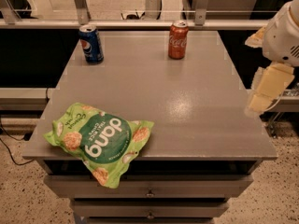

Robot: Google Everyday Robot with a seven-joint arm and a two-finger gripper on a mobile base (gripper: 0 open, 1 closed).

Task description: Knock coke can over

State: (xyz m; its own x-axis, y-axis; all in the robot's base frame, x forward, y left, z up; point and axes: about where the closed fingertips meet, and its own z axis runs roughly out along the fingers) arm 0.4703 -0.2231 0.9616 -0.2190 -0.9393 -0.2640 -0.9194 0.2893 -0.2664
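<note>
Starting at the near edge, a green snack bag (100, 139) lies flat on the front-left corner of the grey tabletop (187, 106), with its lower part hanging over the edge above the drawers (149, 190). The bag is well apart from both cans and plays no part in the task.

Further back, on the right, the gripper (261, 97) hangs just outside the right edge of the tabletop, about level with the middle of the surface, pointing downward below the white arm housing. It touches nothing. Whether it is open or closed cannot be told from this view.

At the far edge, the coke can (178, 40) stands upright on the tabletop, right of centre and just in front of the railing (140, 23). A blue can (91, 43) stands upright at the far left, well apart from the coke can.

Task status: nothing is done yet as far as the view shows. The coke can is upright and untouched, and the gripper is well apart from it. Judged from this layout, what is left is the whole job: bring the gripper over the tabletop toward the far edge, reach the coke can at body height, and push it sideways until it tips. The blue can should be left standing.
</note>
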